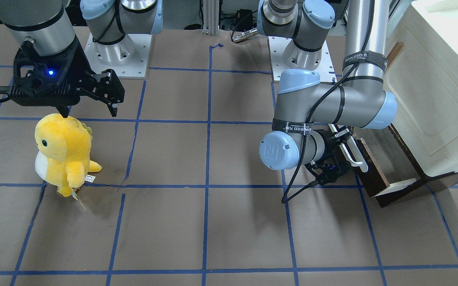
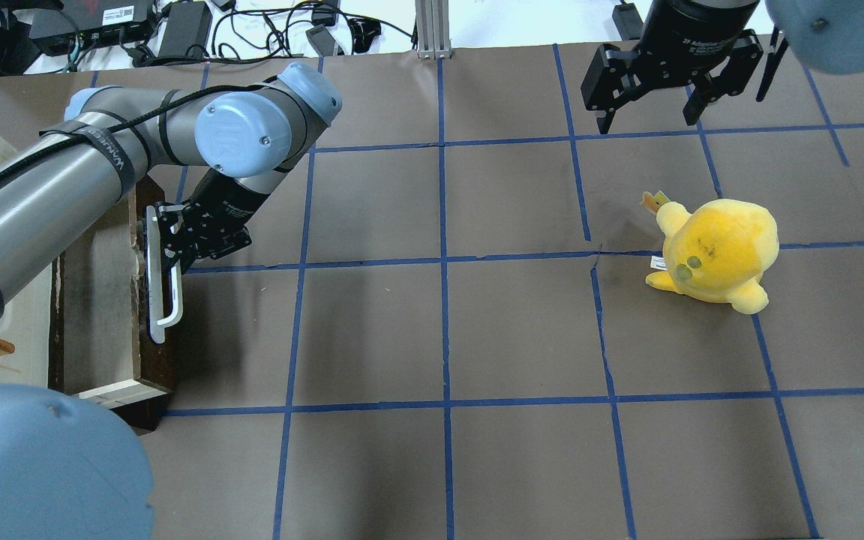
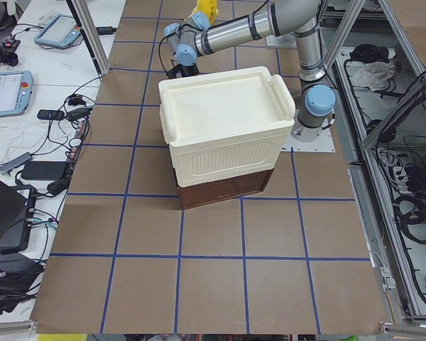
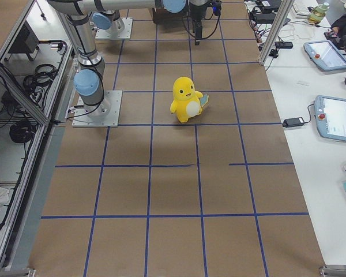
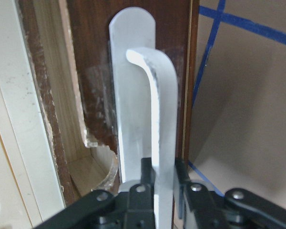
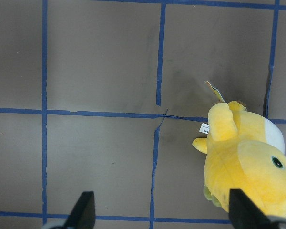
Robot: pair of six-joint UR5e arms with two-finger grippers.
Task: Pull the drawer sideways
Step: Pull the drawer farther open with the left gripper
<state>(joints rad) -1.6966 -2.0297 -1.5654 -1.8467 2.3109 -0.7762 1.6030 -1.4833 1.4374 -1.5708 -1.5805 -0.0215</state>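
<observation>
The dark brown drawer stands partly pulled out from under the cream-white cabinet, at the table's left end. Its pale wood sides and greyish bottom show. Its long white bar handle runs along the front. My left gripper is shut on that handle near one end. The left wrist view shows the fingers clamped on the bar. The drawer front and handle also show in the front-facing view, with the left gripper on the handle. My right gripper hangs open and empty, far from the drawer.
A yellow plush toy sits upright on the brown paper below the right gripper. It also shows in the right wrist view. Blue tape lines grid the table. Both arm bases stand at the robot's edge.
</observation>
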